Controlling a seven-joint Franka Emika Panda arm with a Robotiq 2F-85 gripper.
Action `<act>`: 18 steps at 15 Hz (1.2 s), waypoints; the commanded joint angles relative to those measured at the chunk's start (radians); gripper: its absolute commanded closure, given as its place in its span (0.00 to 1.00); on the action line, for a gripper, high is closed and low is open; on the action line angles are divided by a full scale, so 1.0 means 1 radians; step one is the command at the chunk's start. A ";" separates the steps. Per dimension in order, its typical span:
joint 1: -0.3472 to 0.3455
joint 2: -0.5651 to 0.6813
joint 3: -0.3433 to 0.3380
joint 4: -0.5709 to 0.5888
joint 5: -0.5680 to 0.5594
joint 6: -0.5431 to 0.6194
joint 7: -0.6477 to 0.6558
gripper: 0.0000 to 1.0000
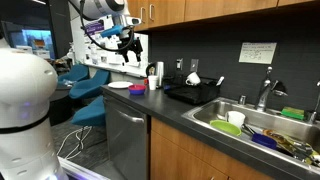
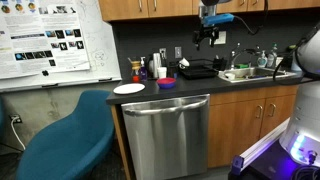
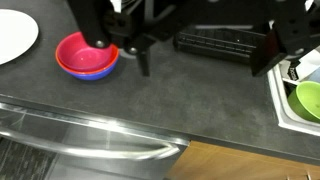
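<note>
A blue chair (image 2: 70,140) is standing nearest in an exterior view, pulled clear of the cabinets. Behind it, a stainless-steel dishwasher (image 2: 165,130) is sitting under the front edge of a dark countertop (image 3: 190,105). On that countertop, roughly above the dishwasher, a red bowl (image 3: 88,48) is resting nested inside a blue bowl (image 3: 95,72), probably stacked that way to save room. A white plate (image 3: 12,32) is lying flat near them on one side. On the other side, a black dish rack (image 3: 225,42) is sitting just beside the sink (image 1: 200,118), likely so that wet dishes can drain toward it. A green bowl (image 3: 308,100) and other dishes are lying in the basin. The robot's gripper (image 3: 203,62) is hanging well above the counter, somewhere over the stretch between the bowls and the rack. Its jaws are spread wide apart, holding nothing and touching nothing. In one exterior view it is showing high against the dark backsplash, just under the wooden wall cabinets (image 2: 150,8). That height seems to be keeping it clear of everything on the surface. Of all the things below, the two nested bowls and the rack are lying closest to it. Farthest back, bottles and cups are crowding against the wall, and a whiteboard (image 2: 50,40) covered in posters is hanging beyond the counter's end.
</note>
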 commanded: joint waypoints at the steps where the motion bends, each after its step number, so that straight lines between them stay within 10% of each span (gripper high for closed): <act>1: 0.011 0.001 -0.010 0.001 -0.005 -0.002 0.003 0.00; 18: 0.046 0.035 0.000 0.011 0.026 0.020 -0.029 0.00</act>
